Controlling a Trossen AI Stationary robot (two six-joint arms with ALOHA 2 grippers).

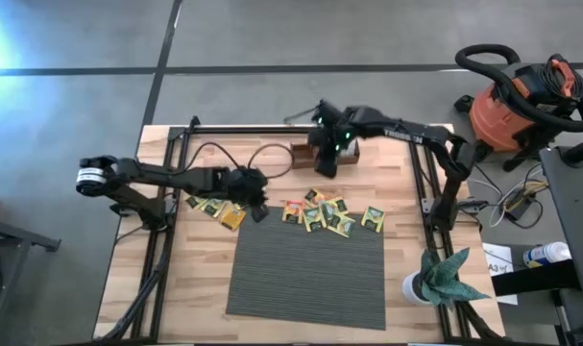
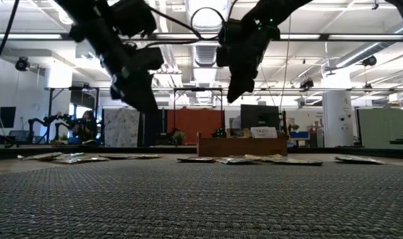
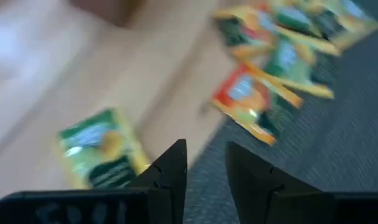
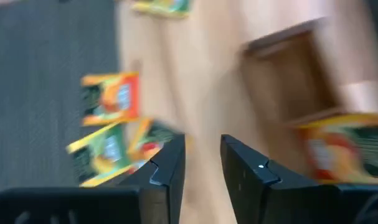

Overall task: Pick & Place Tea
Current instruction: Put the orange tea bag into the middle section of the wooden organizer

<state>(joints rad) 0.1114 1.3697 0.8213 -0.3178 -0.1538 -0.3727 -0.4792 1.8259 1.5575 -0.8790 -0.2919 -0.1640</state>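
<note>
On the left of the wooden table (image 1: 128,298), the left gripper (image 1: 259,207) hangs well above the tabletop at the far left corner of the grey mat (image 1: 305,274). Its fingers (image 3: 170,171) stand a little apart with nothing between them. Just beside it lies a small group of tea sachets (image 1: 219,209), yellow-green and flat on the wood. Further right, a larger cluster of sachets (image 1: 325,215) sits along the mat's far edge, some overlapping, with one orange sachet (image 1: 292,210) at its left end and a lone green sachet (image 1: 373,219) at its right end. Behind this cluster stands the brown wooden tray (image 1: 303,154), and the right gripper (image 1: 325,165) hovers over it, raised clear of the table in the low view. Its fingers (image 4: 167,168) are parted and empty. The right wrist view seems to show a sachet lying inside one tray compartment, though blur makes this uncertain.
</note>
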